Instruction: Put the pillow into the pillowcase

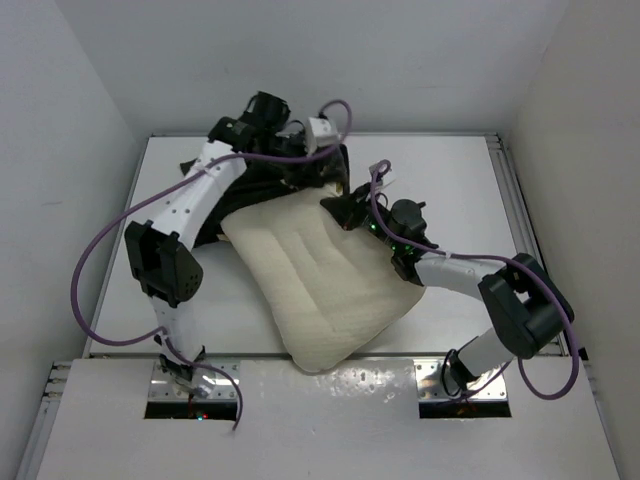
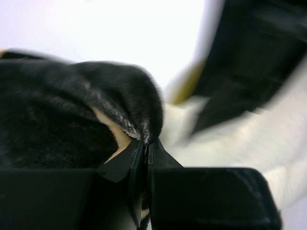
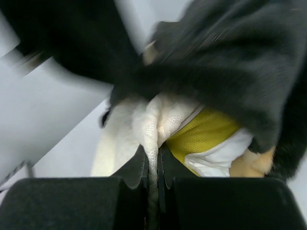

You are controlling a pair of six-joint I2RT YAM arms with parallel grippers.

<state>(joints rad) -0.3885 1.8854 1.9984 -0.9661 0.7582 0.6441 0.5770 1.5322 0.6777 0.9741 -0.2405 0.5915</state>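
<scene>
The cream-white quilted pillow lies slantwise mid-table, its far end tucked under the black pillowcase bunched at the back. My left gripper is at the pillowcase's far right edge. In the left wrist view it is shut on a fold of the black fabric, with the pillow to the right. My right gripper sits at the pillow's far right corner. In the right wrist view it is shut on a pinch of cream pillow next to its yellow edging, with the pillowcase draped above.
White walls close in the white table on three sides. Purple cables loop off both arms. The right arm's elbow stands at the near right, the left arm's elbow at the near left.
</scene>
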